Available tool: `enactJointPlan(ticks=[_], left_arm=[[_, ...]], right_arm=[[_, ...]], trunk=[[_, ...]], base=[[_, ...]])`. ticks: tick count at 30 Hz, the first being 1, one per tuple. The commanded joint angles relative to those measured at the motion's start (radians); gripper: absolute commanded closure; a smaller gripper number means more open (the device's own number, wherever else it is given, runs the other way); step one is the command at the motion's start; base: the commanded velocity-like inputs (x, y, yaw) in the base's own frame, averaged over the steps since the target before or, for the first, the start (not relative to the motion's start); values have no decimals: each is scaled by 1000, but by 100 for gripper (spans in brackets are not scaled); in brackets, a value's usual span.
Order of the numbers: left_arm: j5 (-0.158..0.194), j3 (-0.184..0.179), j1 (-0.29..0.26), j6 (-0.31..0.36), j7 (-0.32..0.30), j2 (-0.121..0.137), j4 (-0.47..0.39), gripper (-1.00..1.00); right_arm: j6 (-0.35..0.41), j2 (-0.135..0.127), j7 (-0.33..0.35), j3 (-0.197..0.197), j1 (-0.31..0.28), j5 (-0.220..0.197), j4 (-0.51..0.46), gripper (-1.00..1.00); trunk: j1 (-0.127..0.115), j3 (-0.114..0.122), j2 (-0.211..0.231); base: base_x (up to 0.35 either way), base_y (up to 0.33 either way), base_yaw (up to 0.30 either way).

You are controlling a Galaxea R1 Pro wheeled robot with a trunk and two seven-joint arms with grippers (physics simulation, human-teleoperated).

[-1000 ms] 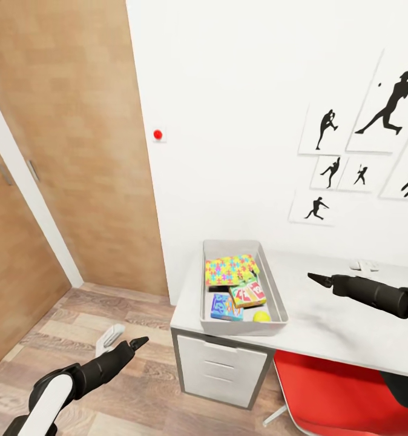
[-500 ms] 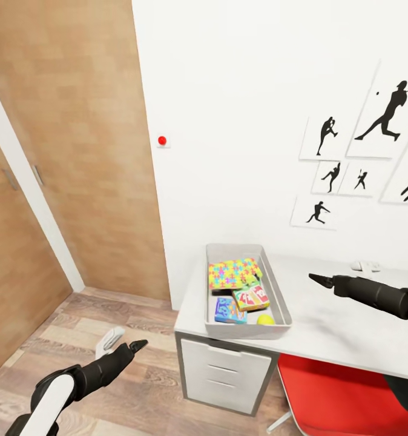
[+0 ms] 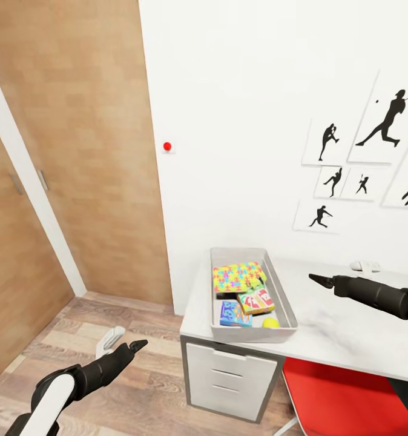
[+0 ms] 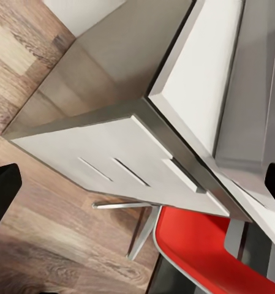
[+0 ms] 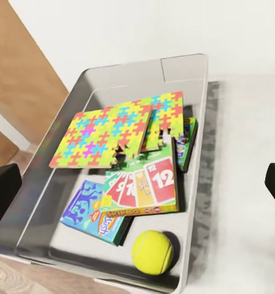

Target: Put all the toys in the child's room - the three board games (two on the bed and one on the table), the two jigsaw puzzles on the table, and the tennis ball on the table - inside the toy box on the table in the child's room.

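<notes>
- Toy box (image 3: pixel 253 330): stands at the end of the table (image 3: pixel 349 339), beside the wall. It holds two jigsaw puzzles (image 5: pixel 116 131), a card-print board game (image 5: pixel 143 190), a blue board game (image 5: pixel 94 214), a third game box (image 5: pixel 186 141) partly under the puzzles, and the tennis ball (image 5: pixel 152 251).
- Judgement: all six toys appear to be inside, so what remains is a check and a retreat.
- Right gripper (image 3: pixel 320 280): above the table beside the box, holding nothing; in the head view its tips look pressed together, while the wrist view suggests a gap, so its state cannot be told.
- Left gripper (image 3: pixel 137 345): low over the wood floor (image 3: pixel 65 339), holding nothing; spread or pressed, cannot tell.
- Procedure: confirm no toy overhangs the rim. Withdraw upward, clear of the red chair (image 3: pixel 343 399).
</notes>
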Motion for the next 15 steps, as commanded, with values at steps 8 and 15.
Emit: enactJointPlan(ticks=[8,15], left_arm=[[10,-1,-1,1,10,1,1,-100],[9,-1,-2,1,10,1,2,-100]], right_arm=[[4,-1,-7,3,-3,-13,-1,-100],[7,1,-8,4,0,-21,0,-100]], trunk=[[1,7,-2],[1,10,-2]], base=[[0,9,0],[0,115,0]])
